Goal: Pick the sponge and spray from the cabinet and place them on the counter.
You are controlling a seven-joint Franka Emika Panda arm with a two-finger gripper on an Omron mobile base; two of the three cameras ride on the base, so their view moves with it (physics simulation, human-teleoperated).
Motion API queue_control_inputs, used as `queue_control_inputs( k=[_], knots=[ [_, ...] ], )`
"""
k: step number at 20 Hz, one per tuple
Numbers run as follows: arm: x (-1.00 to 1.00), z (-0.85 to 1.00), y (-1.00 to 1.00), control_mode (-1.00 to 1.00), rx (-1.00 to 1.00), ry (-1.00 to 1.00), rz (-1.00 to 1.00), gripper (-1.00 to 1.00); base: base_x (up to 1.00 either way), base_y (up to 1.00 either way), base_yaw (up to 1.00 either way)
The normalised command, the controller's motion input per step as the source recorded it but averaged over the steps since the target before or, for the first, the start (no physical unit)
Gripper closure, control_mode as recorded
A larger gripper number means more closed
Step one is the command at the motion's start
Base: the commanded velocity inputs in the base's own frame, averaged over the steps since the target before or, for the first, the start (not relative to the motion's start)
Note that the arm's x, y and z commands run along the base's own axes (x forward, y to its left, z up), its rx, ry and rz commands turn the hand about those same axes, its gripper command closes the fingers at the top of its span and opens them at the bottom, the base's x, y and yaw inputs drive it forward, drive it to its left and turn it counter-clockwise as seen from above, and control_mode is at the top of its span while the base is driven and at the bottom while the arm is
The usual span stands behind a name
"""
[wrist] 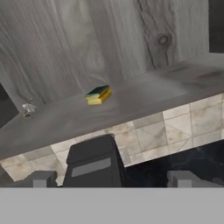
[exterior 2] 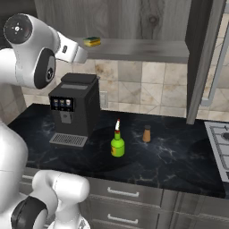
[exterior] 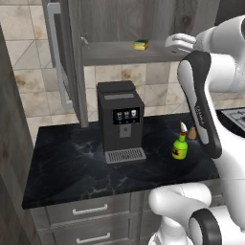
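Note:
The yellow and green sponge (exterior: 140, 44) (exterior 2: 92, 41) (wrist: 99, 94) lies flat on the bottom shelf of the open grey wood-grain cabinet (exterior: 115, 19) (exterior 2: 134, 18). My gripper (exterior: 171, 44) (exterior 2: 82, 54) (wrist: 114, 180) hovers just outside the shelf's front edge, beside the sponge and apart from it. It is open, with nothing between the fingers. The green spray (exterior: 180, 146) (exterior 2: 117, 144) stands upright on the black counter (exterior: 67, 165) (exterior 2: 179, 156), to the right of the coffee machine.
A dark coffee machine (exterior: 120, 119) (exterior 2: 74, 107) (wrist: 94, 162) stands under the shelf, below my hand. A small orange-brown shaker (exterior: 192, 133) (exterior 2: 146, 133) sits behind the spray. Cabinet doors (exterior: 62, 57) (exterior 2: 203, 58) hang open on both sides. A stove (exterior 2: 221, 134) borders the counter's right end.

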Motion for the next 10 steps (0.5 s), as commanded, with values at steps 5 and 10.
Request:
queue_control_inputs(
  k=[5, 10],
  knots=[
    [0.40, -0.01, 0.04, -1.00, 0.00, 0.00, 0.00, -1.00, 0.00, 0.00, 0.00],
    [0.42, -0.02, 0.11, -1.00, 0.00, 0.01, 0.00, -1.00, 0.00, 0.00, 0.00]
  ],
)
